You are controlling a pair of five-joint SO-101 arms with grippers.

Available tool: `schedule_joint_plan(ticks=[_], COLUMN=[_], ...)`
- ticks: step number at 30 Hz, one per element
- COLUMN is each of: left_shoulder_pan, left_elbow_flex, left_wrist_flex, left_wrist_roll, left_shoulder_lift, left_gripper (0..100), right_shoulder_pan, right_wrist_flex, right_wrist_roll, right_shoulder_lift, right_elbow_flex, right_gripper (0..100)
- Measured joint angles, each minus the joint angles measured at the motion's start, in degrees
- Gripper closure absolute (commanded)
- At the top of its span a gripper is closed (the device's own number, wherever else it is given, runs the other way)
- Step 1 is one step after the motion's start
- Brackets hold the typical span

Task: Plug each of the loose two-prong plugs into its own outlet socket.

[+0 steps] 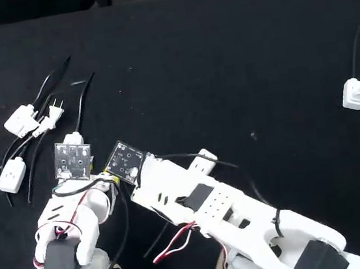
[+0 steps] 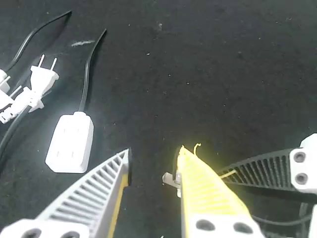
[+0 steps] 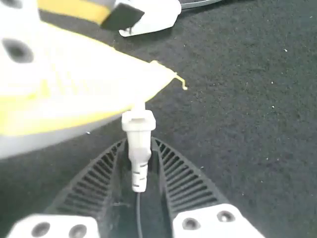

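Note:
My right gripper (image 3: 138, 145) is shut on a white two-prong plug (image 3: 137, 148), its black cord running back between the fingers. The plug's prongs press against the yellow finger (image 3: 94, 84) of my left gripper (image 2: 153, 166), which stands part open well above the cloth with nothing in it. A white outlet socket (image 2: 70, 143) lies close beside the left gripper's other finger, and past it a loose two-prong plug (image 2: 42, 78). In the high view both arms meet at the lower left, near that outlet (image 1: 73, 140) and that loose plug (image 1: 55, 112).
More white outlets (image 1: 19, 121) (image 1: 11, 175) lie tangled with black cords at the left of the black cloth. Another white outlet (image 1: 355, 93) with its cord sits far off at the right. My right arm (image 1: 229, 214) stretches across the front.

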Motion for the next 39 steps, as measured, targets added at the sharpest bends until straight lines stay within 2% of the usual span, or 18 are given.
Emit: schedule_joint_plan(ticks=[4, 11, 16, 25, 34, 39], left_shoulder_pan=[0.00, 0.00, 0.00, 0.00, 0.00, 2.99], left_elbow_flex=[0.18, 0.18, 0.18, 1.05, 2.29, 3.96], left_wrist_flex=[0.00, 0.00, -0.35, -0.53, -0.44, 0.00], left_wrist_roll=[-0.53, -0.53, -0.53, -0.53, -0.53, -0.53], left_shoulder_lift=[0.00, 0.00, -0.09, -0.09, -0.09, -0.18], left_gripper=[83, 83, 83, 83, 83, 83], right_shoulder_pan=[-0.09, -0.09, -0.09, -0.09, -0.35, -0.09], right_wrist_flex=[0.44, 4.84, 7.21, 7.47, 4.04, 3.25], right_wrist_roll=[0.00, 0.00, -2.90, -3.87, -8.35, -8.53], right_shoulder_lift=[-5.19, -23.30, -30.33, -29.89, -24.44, -22.42], right_elbow_flex=[2.90, 9.67, 11.60, 11.60, 11.60, 11.69], right_gripper=[98.8, 98.8, 98.8, 98.8, 98.8, 98.7])
